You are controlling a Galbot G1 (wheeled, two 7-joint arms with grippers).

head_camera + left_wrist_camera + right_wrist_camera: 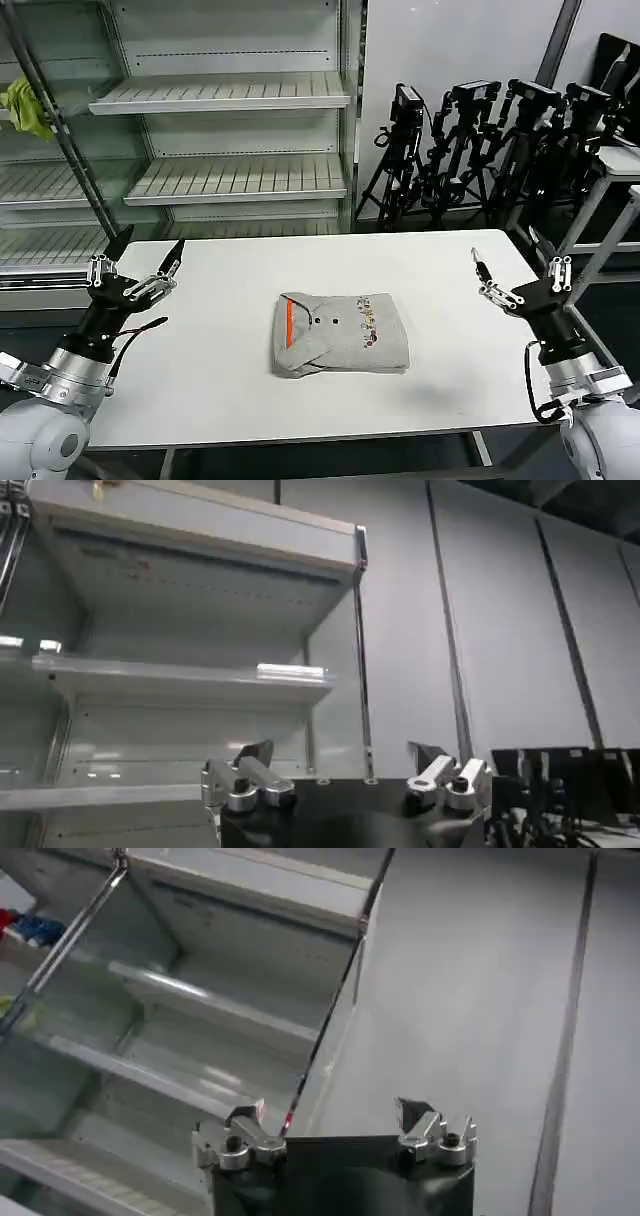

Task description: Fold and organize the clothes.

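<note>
- Light grey short-sleeved fabric shirt point(341, 334): folded, mid white table point(200, 400), long axis left-right.
- Left pincer point(143, 260), right pincer point(512, 268): both wide, raised, flanking; roughly equally far.

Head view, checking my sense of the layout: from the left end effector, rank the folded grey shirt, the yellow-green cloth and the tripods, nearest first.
From the left end effector, open at the table's left edge:
1. Folded grey shirt, table centre, to its right.
2. Yellow-green cloth, on the shelf rack behind it.
3. Tripods, far back on the right.
</note>
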